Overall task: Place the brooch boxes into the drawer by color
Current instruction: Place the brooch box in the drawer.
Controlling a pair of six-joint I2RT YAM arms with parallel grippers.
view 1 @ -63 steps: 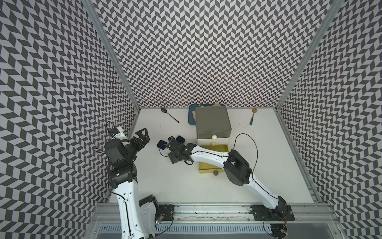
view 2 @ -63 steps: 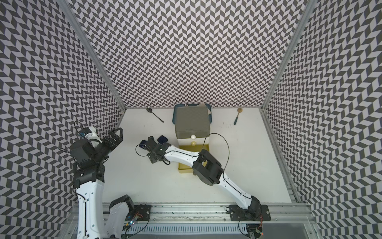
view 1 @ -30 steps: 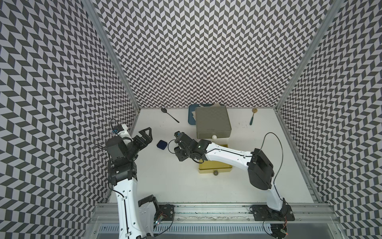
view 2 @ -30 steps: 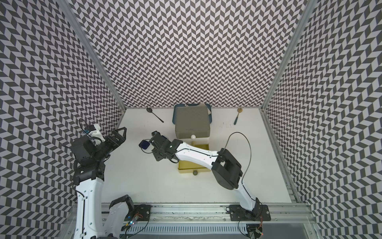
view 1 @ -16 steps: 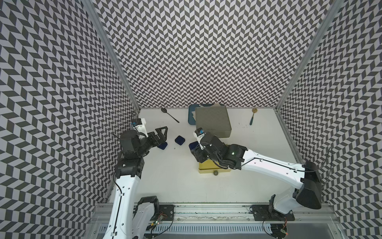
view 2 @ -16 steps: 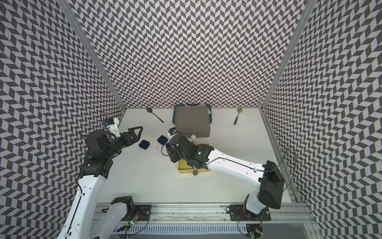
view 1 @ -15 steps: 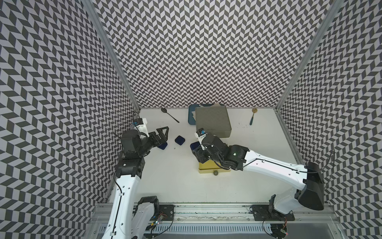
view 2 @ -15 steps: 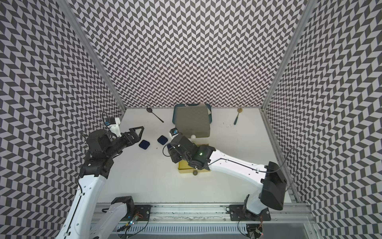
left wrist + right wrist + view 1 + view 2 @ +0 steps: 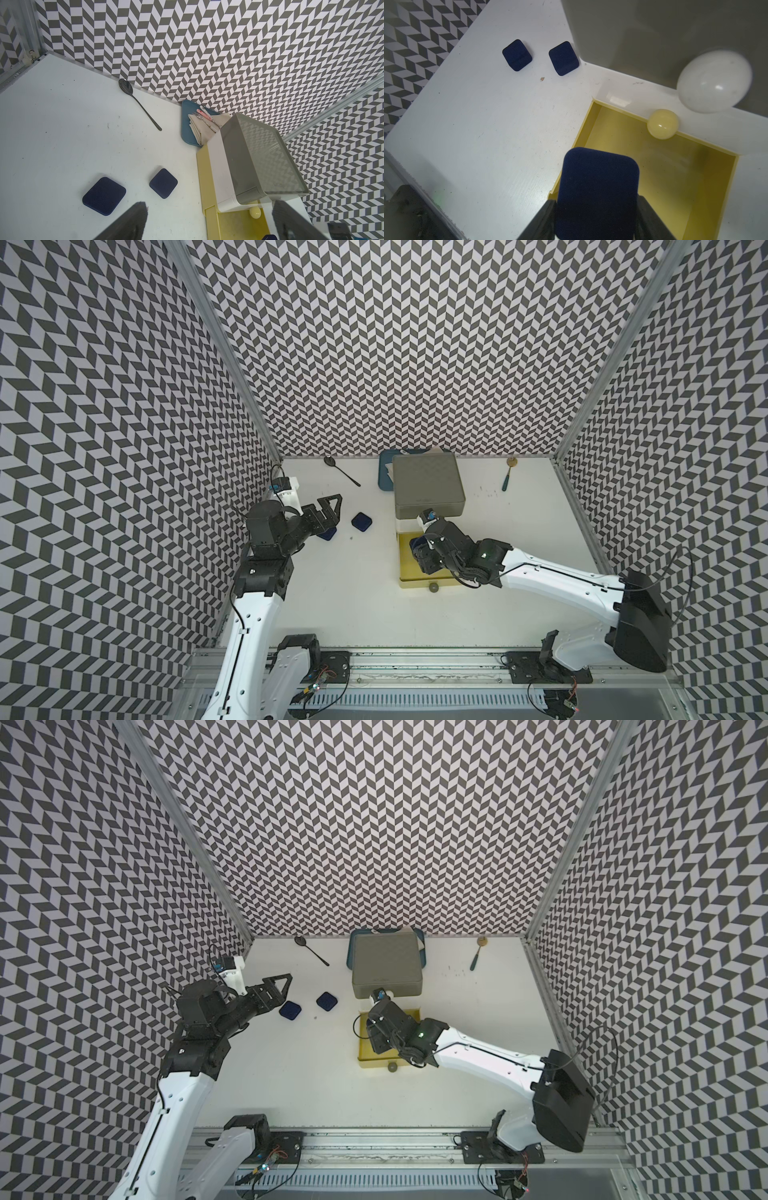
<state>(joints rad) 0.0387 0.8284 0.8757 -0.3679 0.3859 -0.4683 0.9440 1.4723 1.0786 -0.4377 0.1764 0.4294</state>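
Centrally, a navy box (image 9: pixel 598 193) is gripped by its sides in the right pincer (image 9: pixel 419 560), over the open yellow drawer (image 9: pixel 675 176) and beside that drawer's left wall. The drawer is the bottom tier of the chest (image 9: pixel 427 485), pulled out toward the robot, with its grey knob (image 9: pixel 433 587) in front. Above it, the white tier with the yellow knob (image 9: pixel 662 123) and the grey tier with the white knob (image 9: pixel 714 81) are pushed in. Two more navy boxes lie flat and apart on the desk (image 9: pixel 519 514) left of the chest: the inner box (image 9: pixel 327 1001) and the outer box (image 9: pixel 290 1010). The left pincer (image 9: pixel 280 994), jaws wide and empty, hovers high over the desk near the outer box. Along the back wall lie a dark spoon (image 9: pixel 341 471), a blue tray (image 9: pixel 383 484) behind the chest, and a gold spoon (image 9: pixel 508 477).
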